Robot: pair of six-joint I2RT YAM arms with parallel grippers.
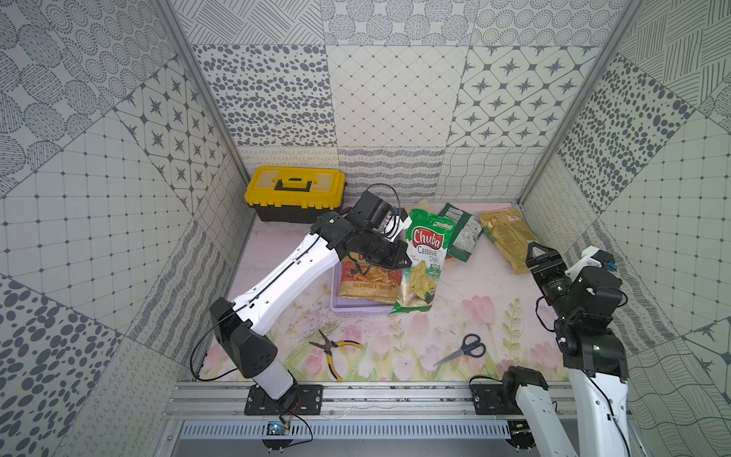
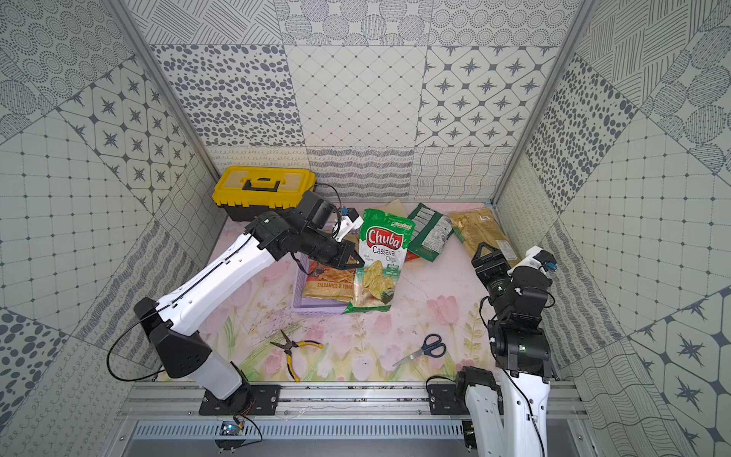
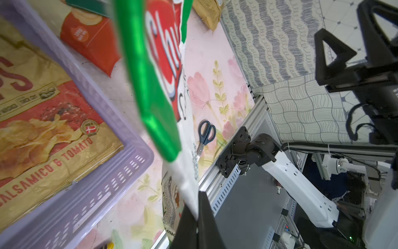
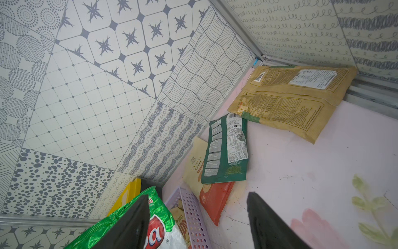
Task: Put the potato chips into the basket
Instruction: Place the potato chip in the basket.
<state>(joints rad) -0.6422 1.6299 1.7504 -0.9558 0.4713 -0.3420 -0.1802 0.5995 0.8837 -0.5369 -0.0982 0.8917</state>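
Your left gripper [image 1: 403, 258] is clenched on the side edge of the Chuba bag [image 1: 425, 261]. In the left wrist view its fingers [image 3: 206, 220] pinch the white edge of the film. The bag hangs tilted over the right edge of the basket [image 1: 356, 309], and its lower end is outside the basket, low over the table [image 1: 494, 300]. I cannot tell whether this end touches the table.

The gold-red bag [image 1: 368, 283] lies flat inside the basket.

Your right gripper [image 1: 538, 249] is spread apart and holds nothing. It stands over the near end of the tan bag [image 1: 506, 233].

The dark green bag [image 1: 463, 233] lies between the Chuba bag and the tan bag, partly on top of the cassava bag [image 4: 199, 170]. These three are on the table at its far side, outside the basket.
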